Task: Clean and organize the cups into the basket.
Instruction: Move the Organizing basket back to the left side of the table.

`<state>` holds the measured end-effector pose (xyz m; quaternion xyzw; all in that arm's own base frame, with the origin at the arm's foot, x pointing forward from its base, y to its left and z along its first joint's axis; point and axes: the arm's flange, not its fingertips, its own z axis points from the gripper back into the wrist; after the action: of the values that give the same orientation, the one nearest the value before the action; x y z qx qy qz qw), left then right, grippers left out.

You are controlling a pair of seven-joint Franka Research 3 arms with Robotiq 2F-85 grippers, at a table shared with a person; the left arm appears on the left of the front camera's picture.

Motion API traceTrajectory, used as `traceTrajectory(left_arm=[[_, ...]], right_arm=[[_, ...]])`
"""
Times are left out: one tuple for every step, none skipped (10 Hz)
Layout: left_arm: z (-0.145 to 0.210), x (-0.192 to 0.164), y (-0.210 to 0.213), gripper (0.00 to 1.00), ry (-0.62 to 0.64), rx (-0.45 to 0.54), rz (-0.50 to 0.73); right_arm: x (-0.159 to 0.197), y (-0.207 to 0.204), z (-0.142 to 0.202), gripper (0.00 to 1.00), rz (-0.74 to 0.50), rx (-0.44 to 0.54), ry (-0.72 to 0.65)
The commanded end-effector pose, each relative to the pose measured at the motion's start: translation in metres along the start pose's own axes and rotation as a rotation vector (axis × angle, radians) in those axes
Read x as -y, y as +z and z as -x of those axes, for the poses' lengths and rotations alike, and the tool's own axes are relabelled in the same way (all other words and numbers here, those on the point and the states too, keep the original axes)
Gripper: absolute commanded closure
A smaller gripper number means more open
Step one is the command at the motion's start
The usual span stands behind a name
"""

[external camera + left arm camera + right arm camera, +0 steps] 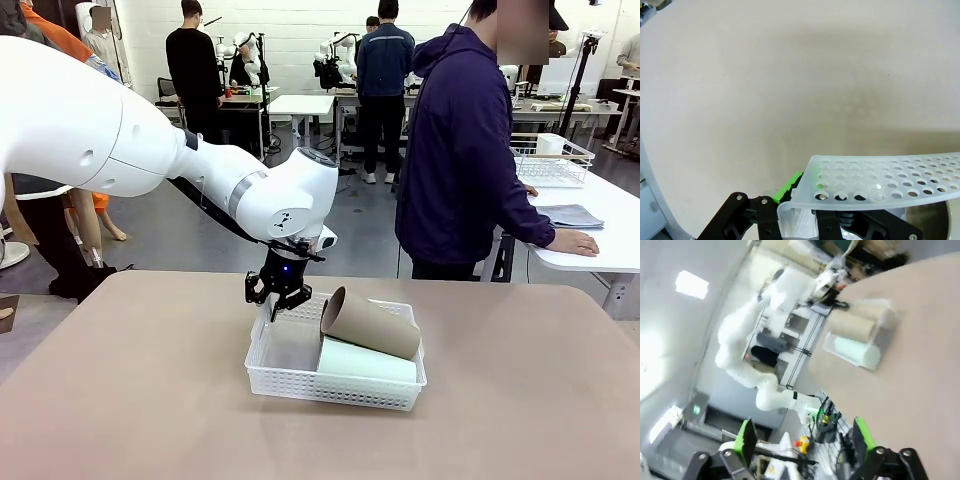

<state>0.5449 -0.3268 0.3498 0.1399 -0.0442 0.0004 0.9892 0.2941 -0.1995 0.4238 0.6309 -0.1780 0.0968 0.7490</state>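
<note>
Gripping the far-left corner of the basket (300,372), the left tool (283,300) has its fingers clamped together on the white lattice rim. In the left wrist view the same left tool (807,197) pinches that perforated rim (880,182), one green pad (789,186) showing against the outside of the wall, and the bare desk (765,90) spreads beyond it.

Just to the right of the left tool, the tan-brown cup (368,322) lies tilted on its side, its open mouth facing the tool and its body resting inside the basket, against the other cup. Below it, nearer the camera, the pale mint green cup (365,362) lies flat on its side inside the basket.

The right tool (805,440) stands with its fingers wide apart and nothing between them; well ahead of it, the basket (837,351) and both cups sit on the desk (920,390).
</note>
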Motion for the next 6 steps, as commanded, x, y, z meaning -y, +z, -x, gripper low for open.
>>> traceTrajectory(left_arm=[[0.001,-0.003,-0.001,1.0,-0.005,0.006,-0.011],[0.001,-0.003,-0.001,1.0,-0.005,0.006,-0.011],[0.001,-0.003,-0.001,1.0,-0.005,0.006,-0.011],[0.001,-0.003,-0.001,1.0,-0.005,0.006,-0.011],[0.001,-0.003,-0.001,1.0,-0.005,0.006,-0.011],[0.001,-0.003,-0.001,1.0,-0.005,0.006,-0.011]], right_arm=[[0.021,0.016,0.0,0.0,0.031,0.108,-0.238],[0.036,0.028,0.004,0.0,0.043,0.152,-0.266],[0.043,0.04,0.007,0.0,0.024,0.182,-0.264],[0.044,0.05,0.006,0.0,-0.023,0.2,-0.242],[0.044,0.051,0.002,0.0,-0.072,0.173,-0.181],[0.049,0.04,0.017,0.0,0.041,0.165,-0.276]])
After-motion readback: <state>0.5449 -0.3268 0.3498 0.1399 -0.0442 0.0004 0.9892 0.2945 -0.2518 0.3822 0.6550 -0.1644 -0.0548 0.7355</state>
